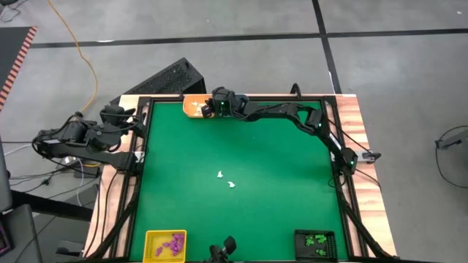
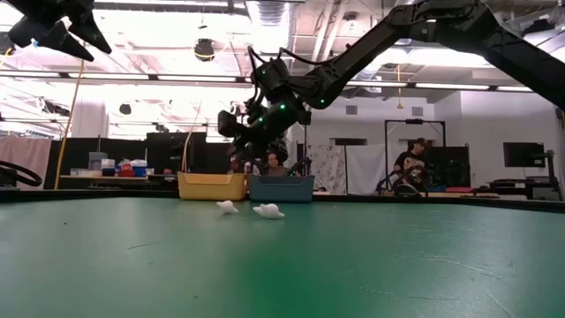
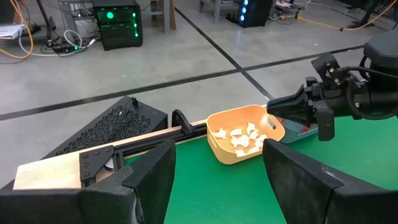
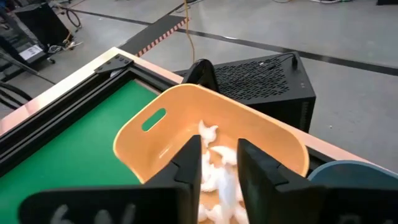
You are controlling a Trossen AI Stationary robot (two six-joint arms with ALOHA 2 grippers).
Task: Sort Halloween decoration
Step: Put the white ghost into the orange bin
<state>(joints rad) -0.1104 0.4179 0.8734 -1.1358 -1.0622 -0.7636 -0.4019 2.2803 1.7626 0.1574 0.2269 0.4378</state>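
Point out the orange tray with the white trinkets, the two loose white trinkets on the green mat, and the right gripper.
Orange plastic tray (image 3: 219, 147), left wrist view, its outer wall.
Two loose white plastic trinkets (image 1: 220, 174), high view, the upper piece.
Right gripper (image 4: 219, 163), right wrist view, the gap between its fingertips.

A green-topped table (image 1: 278, 183) with a dark frame and wooden edges carries everything. Two small white trinkets (image 1: 225, 180) lie close together on the bare green near its middle. An orange tray (image 1: 194, 107) of white pieces sits at the far edge. At the near edge, a yellow tray (image 1: 165, 244) holds purple pieces and a black tray (image 1: 316, 243) holds green ones.
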